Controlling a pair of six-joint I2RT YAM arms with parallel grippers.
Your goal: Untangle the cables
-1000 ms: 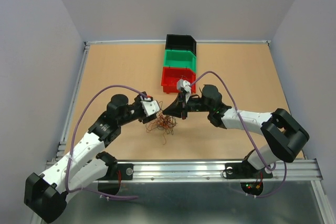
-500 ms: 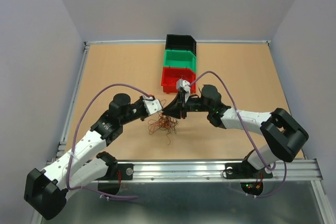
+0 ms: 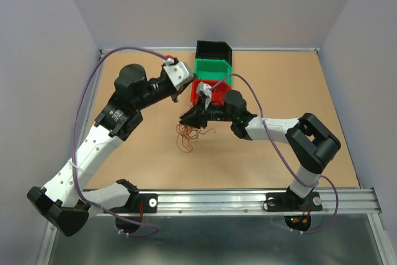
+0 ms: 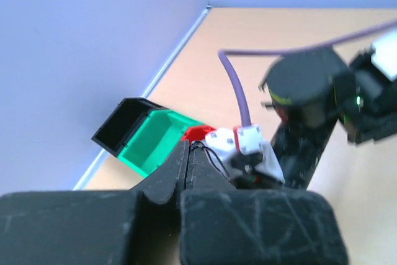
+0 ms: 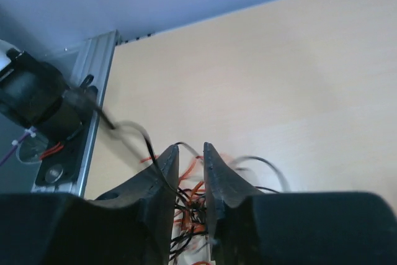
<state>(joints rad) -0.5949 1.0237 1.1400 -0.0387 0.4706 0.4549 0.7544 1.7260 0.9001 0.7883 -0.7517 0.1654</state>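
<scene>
The cables (image 3: pixel 186 136) are a small wiry clump of reddish-brown and dark strands, hanging just under my right gripper (image 3: pixel 185 118) at the table's middle. In the right wrist view the jaws of that gripper (image 5: pixel 190 150) stand a little apart, with orange and black cables (image 5: pixel 197 206) packed between them. My left gripper (image 3: pixel 178 96) is raised up by the red bin (image 3: pixel 196 85). Its jaws (image 4: pixel 189 146) are pressed together on one thin black wire (image 4: pixel 214 161) that loops out of the tip.
Three bins stand in a row at the back: red, green (image 3: pixel 214 68) and black (image 3: pixel 213 49). The left wrist view shows the green bin (image 4: pixel 149 147) and black bin (image 4: pixel 118 130) below. A metal rail (image 3: pixel 248 200) runs along the near edge; walls enclose three sides.
My left gripper closed, then swung up and back toward the red bin with one wire. The right gripper loosened, began closing on the clump and shifted left, and the clump went with it.
</scene>
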